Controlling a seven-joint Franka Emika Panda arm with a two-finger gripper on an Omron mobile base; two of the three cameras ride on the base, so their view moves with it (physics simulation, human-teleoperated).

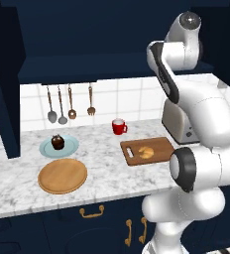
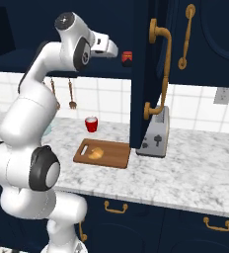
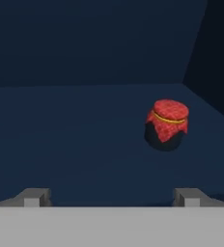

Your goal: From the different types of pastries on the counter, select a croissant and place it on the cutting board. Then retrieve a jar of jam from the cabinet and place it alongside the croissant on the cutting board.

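The jar of jam, squat with a red checked lid, stands on the navy cabinet shelf, ahead and to the right of my gripper. The fingers are wide apart with nothing between them. From the right base view, the gripper hovers just left of the jar, not touching it. The golden croissant lies on the cutting board on the marbled counter; the same croissant and board show from the other side. A dark chocolate pastry sits at the left.
An open navy cabinet door with brass handles hangs right of the jar. A toaster stands beside the board and a red mug behind it. The chocolate pastry rests on a blue plate; a round wooden plate lies nearer the front.
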